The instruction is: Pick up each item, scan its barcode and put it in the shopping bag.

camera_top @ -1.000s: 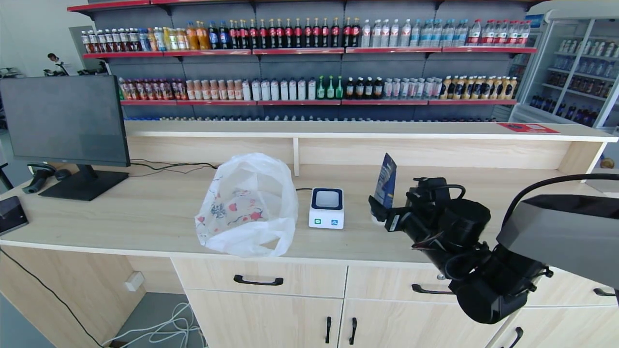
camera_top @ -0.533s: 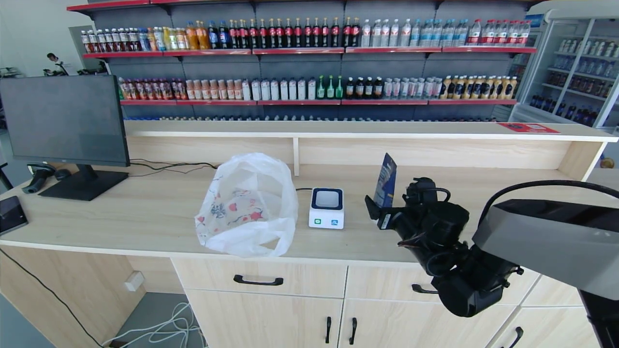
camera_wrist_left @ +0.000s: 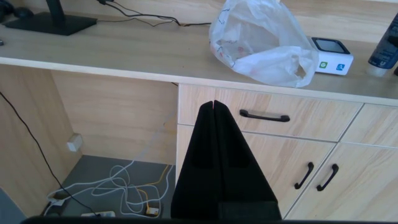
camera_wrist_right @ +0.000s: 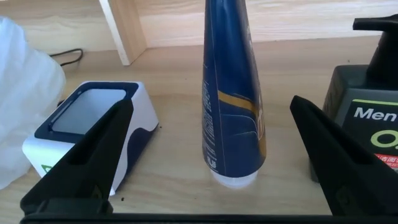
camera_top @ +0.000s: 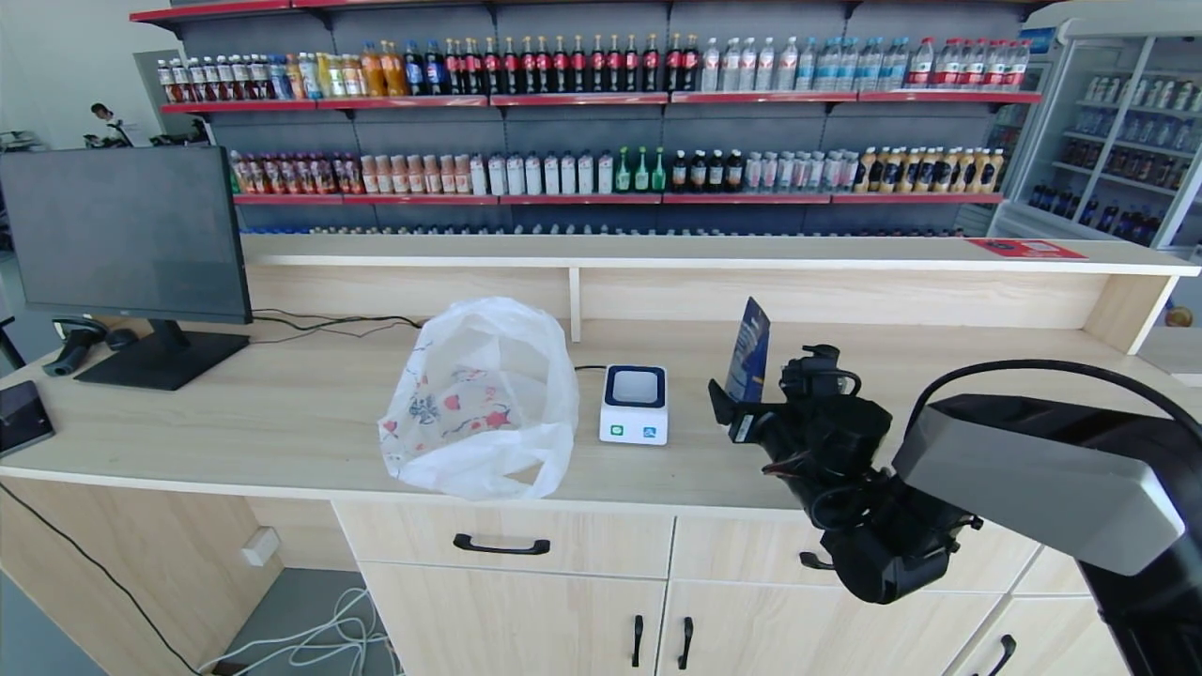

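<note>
We see the right arm's jaws spread wide, one on each side of the blue tube (camera_top: 748, 349) without touching it; they hold nothing. The tube stands cap-down on the worktop (camera_top: 282, 413). The scanner (camera_top: 635, 404) sits just left of it, the shopping bag (camera_top: 484, 399) further left, and a dark pump bottle (camera_wrist_right: 360, 87) just right. The left arm's jaws are pressed together, empty, below the worktop's near edge.

Right arm (camera_top: 873, 488) shifted leftward, jaws nearer blue tube (camera_top: 751, 349).
</note>
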You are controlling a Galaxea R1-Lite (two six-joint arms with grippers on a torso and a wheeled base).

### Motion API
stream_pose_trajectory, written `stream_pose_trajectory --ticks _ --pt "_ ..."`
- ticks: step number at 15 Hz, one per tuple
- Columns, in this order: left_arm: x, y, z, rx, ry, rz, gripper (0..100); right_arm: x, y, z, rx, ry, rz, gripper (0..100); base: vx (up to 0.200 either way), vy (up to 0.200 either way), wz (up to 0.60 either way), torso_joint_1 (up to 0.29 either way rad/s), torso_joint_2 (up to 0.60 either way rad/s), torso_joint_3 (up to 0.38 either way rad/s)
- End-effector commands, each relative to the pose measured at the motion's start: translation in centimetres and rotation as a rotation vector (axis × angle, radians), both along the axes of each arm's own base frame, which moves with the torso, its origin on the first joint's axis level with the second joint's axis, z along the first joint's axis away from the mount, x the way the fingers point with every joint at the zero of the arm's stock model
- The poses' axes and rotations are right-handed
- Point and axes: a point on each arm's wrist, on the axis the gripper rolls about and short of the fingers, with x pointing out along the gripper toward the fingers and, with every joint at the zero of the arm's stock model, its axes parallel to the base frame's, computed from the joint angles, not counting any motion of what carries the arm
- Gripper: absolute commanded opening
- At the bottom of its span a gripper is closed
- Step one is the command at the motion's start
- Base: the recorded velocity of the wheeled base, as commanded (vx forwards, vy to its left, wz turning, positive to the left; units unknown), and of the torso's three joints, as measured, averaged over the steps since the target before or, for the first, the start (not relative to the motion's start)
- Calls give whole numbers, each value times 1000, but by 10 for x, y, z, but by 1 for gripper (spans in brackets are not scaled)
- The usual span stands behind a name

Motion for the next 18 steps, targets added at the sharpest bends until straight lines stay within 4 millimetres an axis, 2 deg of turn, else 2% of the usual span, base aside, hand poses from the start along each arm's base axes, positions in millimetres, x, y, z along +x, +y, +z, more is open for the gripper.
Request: stream_pose_trajectory --ticks 1,7,16,18 --pt "0 0 0 -1 0 0 0 8 -2 -8 0 0 -12 100 0 0 0 0 0 0" --pt "0 0 0 -1 0 0 0 32 -9 -16 6 -22 -45 100 0 0 0 0 0 0" --pt "0 0 0 -1 0 0 0 38 -14 -29 6 14 -51 100 0 0 0 0 0 0" --pt "0 0 0 -1 0 0 0 46 -12 -26 17 -10 -51 100 0 0 0 0 0 0"
